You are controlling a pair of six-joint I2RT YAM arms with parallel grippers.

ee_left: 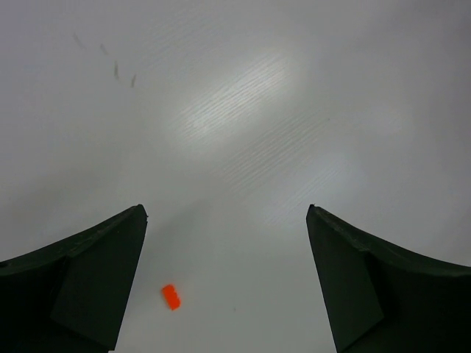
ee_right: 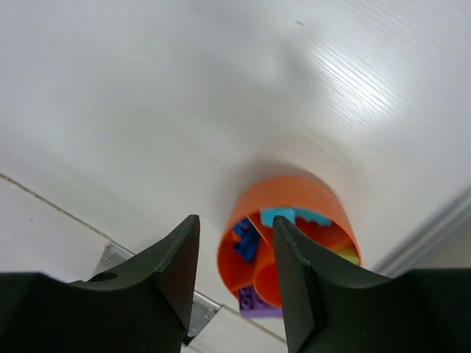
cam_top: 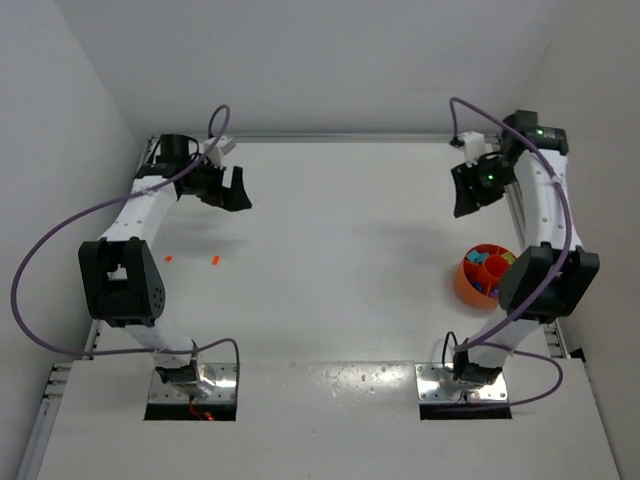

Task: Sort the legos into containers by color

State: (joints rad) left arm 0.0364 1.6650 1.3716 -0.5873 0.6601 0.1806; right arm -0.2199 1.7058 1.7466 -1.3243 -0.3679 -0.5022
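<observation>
Hovering near the desk's far left corner, the left gripper [ee_left: 227, 213] had its jaws spread wide with nothing between them. Two orange legos [cam_top: 216, 261] lay apart on the desk [cam_top: 330, 250] toward its left edge. Near the far right corner the right gripper [cam_top: 470, 192] had its jaws partly parted, holding nothing. The orange bowl [cam_top: 466, 285] sat at the right edge, containing teal, blue and purple legos [ee_right: 283, 215].

Bowl [cam_top: 468, 286] half hidden behind right arm elbow [cam_top: 545, 282]; orange legos [cam_top: 216, 261] too small for shape.
</observation>
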